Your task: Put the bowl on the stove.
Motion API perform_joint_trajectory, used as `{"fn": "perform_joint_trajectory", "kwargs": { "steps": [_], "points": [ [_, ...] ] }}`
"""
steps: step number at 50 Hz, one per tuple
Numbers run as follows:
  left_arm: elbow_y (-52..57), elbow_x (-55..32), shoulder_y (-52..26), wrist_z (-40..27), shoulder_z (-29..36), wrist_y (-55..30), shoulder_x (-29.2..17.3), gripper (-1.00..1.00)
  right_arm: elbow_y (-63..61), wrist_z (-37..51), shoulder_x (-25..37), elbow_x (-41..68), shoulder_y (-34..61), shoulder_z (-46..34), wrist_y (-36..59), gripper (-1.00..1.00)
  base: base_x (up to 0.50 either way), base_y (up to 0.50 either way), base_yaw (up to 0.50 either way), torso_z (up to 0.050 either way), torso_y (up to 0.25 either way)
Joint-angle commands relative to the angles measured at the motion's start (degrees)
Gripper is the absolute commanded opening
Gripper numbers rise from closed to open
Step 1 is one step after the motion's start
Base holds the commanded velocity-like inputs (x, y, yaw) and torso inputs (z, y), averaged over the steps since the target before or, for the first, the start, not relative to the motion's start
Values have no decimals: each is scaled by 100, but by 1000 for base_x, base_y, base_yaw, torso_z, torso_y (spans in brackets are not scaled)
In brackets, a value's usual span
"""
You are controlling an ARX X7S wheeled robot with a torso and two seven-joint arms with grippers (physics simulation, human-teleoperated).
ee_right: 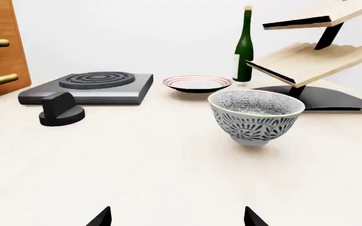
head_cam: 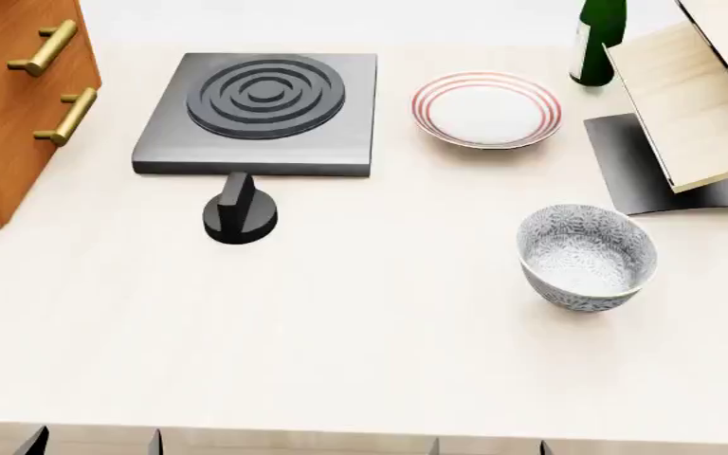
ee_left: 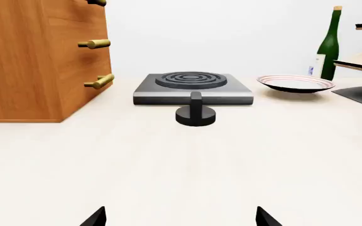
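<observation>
Speckled bowl (head_cam: 588,258) upright on counter — well apart from grey stove (head_cam: 261,114).

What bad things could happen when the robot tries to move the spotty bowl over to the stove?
1. The bowl is deep with a narrow foot, so a clumsy grab by the right hand might tip it.
2. The black knob stands just in front of the stove; a low carry could bump it.
3. The plate lies beside the stove, so the bowl might clip it or land there instead.

bottle (head_cam: 598,38) top cropped, shelf (head_cam: 700,95) cropped
</observation>
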Motion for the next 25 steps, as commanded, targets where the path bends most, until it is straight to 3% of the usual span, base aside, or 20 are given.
{"fn": "perform_joint_trajectory", "kwargs": {
  "steps": [1, 21, 22, 23, 25],
  "points": [
    [7, -101, 0, -105, 100, -7, -89, 100, -7, 113, 93, 58, 1, -132, 22, 100, 0, 0, 0, 0, 0],
    [57, -698, -6, -298, 287, 32, -323, 100, 19, 388, 338, 511, 44, -356, 112, 100, 0, 0, 0, 0, 0],
    [1062, -1965, -83, -641, 53, -1176, -546, 100, -1386, 45, 508, 649, 166, -135, 1973, 100, 0, 0, 0, 0, 0],
    [56, -367, -1, 18, -24, -18, -42, 100, 13, 38, 46, 212, 28, -17, 130, 100, 0, 0, 0, 0, 0],
    [58, -424, 6, -45, 62, -29, -117, 100, 90, 87, 115, 259, 42, -123, 107, 100, 0, 0, 0, 0, 0]
  ]
}}
